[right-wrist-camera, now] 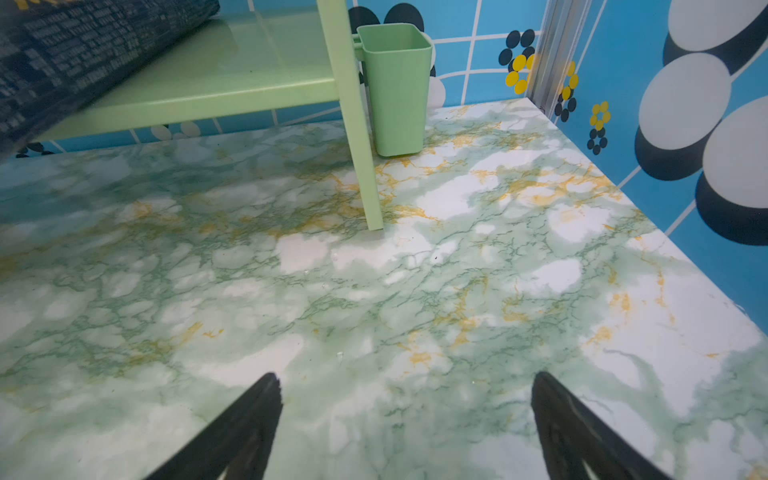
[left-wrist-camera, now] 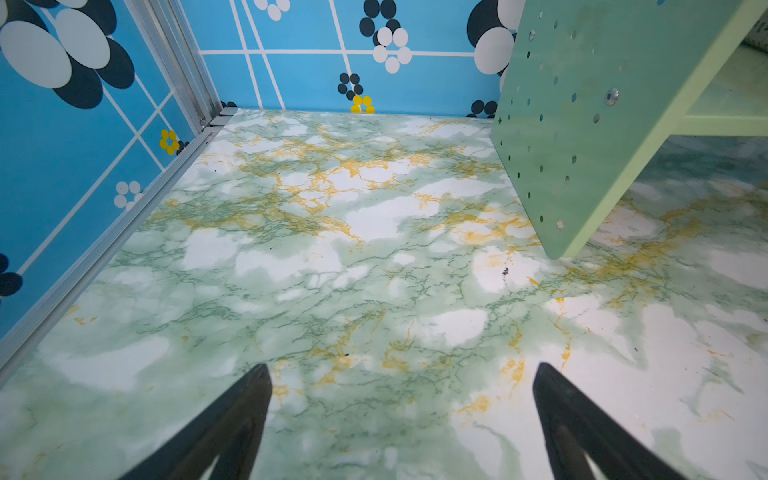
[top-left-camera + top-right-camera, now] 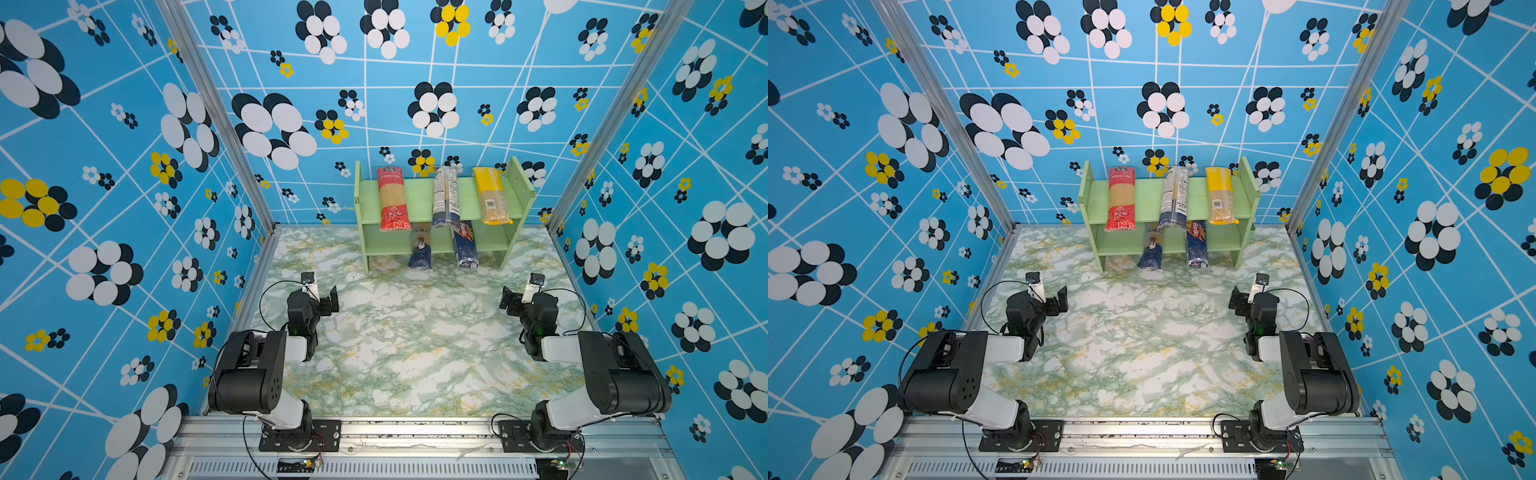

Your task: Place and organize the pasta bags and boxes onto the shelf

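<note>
1. Your left gripper (image 3: 331,300) and right gripper (image 3: 509,300) hang over the green-marbled table (image 3: 415,340). Each has its jaws spread wide with nothing between them.
2. Well ahead of both, the light green shelf (image 3: 419,195) stands against the back wall.
3. On its lower tier lie the blue-ended bag (image 3: 420,251) and the dark blue Barilla box (image 3: 465,246), their near ends jutting out over the table.
4. On the upper tier, the red-ended bag (image 3: 391,199), the clear white/blue-label bag (image 3: 445,198) and the yellow-topped bag (image 3: 490,195) lie side by side, apart.
</note>
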`<move>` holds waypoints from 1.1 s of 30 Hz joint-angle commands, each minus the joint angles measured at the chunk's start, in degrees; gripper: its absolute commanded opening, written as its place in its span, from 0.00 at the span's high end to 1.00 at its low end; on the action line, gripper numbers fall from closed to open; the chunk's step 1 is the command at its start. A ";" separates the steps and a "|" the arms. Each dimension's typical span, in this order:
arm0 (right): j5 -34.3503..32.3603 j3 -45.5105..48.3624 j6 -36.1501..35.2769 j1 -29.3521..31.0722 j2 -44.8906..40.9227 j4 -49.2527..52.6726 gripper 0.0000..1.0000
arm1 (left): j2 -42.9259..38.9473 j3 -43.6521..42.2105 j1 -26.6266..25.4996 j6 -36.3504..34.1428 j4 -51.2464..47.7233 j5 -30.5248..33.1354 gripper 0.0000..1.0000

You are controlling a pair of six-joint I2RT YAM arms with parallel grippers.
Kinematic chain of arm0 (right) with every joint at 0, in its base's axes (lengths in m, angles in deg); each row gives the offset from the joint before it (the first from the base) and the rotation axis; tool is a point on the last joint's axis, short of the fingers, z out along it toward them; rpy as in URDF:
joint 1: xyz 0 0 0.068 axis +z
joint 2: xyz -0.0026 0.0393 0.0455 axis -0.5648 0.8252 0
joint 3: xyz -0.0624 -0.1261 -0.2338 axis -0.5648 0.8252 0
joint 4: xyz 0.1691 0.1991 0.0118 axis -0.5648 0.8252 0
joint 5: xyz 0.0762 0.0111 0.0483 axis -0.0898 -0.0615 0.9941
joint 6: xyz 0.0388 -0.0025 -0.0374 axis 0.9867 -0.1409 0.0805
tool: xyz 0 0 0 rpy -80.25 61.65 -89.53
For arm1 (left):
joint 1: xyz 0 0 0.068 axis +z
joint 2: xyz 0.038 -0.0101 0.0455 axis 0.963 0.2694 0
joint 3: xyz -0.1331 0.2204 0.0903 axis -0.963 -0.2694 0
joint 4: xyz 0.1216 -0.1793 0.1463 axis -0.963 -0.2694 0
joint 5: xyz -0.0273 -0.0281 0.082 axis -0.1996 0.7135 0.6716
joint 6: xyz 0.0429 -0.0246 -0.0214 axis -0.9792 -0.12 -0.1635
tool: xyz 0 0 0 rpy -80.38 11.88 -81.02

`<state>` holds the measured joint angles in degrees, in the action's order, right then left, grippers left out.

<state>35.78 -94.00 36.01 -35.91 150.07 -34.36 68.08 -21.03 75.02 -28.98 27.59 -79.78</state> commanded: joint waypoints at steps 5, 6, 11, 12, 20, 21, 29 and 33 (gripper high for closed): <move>-0.23 -1.25 -0.10 0.62 0.65 -0.09 0.01 | 0.52 1.11 -0.23 -0.31 -1.17 1.05 0.01; -0.22 -1.27 -0.10 0.64 0.63 -0.04 0.01 | 0.60 1.12 -0.18 -0.31 -1.13 1.09 0.01; -0.38 -1.35 0.02 0.60 0.73 0.00 0.01 | 0.61 1.16 -0.21 -0.31 -1.23 1.09 0.01; -0.39 -1.35 0.02 0.64 0.74 -0.01 0.01 | 0.63 1.20 -0.21 -0.31 -1.22 1.05 0.01; -0.29 -1.30 -0.10 0.64 0.72 -0.03 0.01 | 0.52 1.21 -0.29 -0.36 -1.38 1.16 0.01; -0.35 -1.29 -0.10 0.60 0.61 0.00 0.01 | 0.52 1.21 -0.33 -0.40 -1.31 1.21 0.01; -0.25 -1.05 -0.11 0.70 0.55 -0.36 0.01 | 0.43 1.12 -0.64 -0.65 -1.37 1.77 0.01; -0.81 -1.12 -0.40 0.95 0.54 -0.26 0.01 | 0.43 1.13 -0.64 -0.70 -1.31 1.79 0.01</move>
<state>35.58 -94.04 35.99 -35.54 150.18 -34.34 68.08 -20.94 74.73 -29.00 26.58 -78.73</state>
